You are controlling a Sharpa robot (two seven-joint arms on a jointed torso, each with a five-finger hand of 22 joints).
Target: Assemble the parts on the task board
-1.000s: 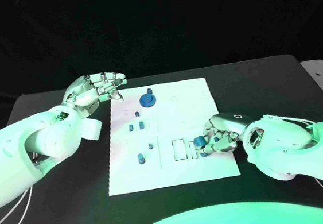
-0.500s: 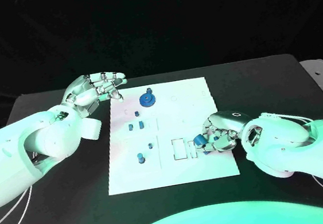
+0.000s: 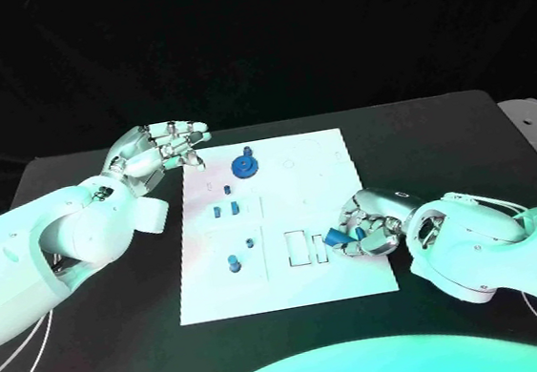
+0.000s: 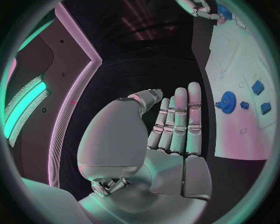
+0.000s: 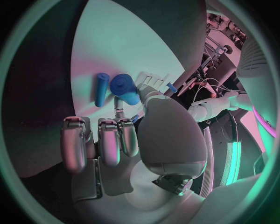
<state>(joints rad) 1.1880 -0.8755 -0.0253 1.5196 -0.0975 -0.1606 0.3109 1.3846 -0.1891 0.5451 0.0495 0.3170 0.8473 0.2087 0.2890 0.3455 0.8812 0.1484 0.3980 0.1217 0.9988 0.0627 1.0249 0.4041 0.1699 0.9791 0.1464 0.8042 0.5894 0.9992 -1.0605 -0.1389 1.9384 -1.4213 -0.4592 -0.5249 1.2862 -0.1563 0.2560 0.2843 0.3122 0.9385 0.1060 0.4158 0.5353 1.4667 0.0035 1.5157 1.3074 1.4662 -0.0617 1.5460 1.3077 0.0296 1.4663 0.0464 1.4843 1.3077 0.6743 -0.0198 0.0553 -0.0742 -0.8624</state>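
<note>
- The white rectangular task board (image 3: 316, 284) lay flat in the middle of the black table (image 3: 427, 135), its long sides running away from the robot.
- The right silver hand (image 3: 367, 224) rested over the board's near right corner, its fingers (image 3: 350, 242) curled in around a small blue cylindrical part (image 3: 339, 235).
- In the right wrist view that blue part (image 5: 124, 89) sat at the fingertips, pinched between the thumb and the fingers, with a slimmer blue peg (image 5: 101, 89) lying on the board just beside it.
- White rectangular slots (image 3: 297, 248) in the board sat just to the left of the right hand.
- The left silver hand (image 3: 158, 147) hovered beyond the board's far left corner, above the table, holding nothing; its fingers (image 4: 181, 122) were nearly straight and side by side, with the thumb set apart.
- A blue gear-shaped wheel (image 3: 247, 164) stood on the far part of the board, near the left hand but apart from it; the left wrist view showed it (image 4: 226, 101) too.
- Two small blue blocks (image 3: 225, 210) sat side by side near the board's left edge, midway along.
- Two further small blue pegs (image 3: 239, 255) stood nearer the robot on the board's left side.
</note>
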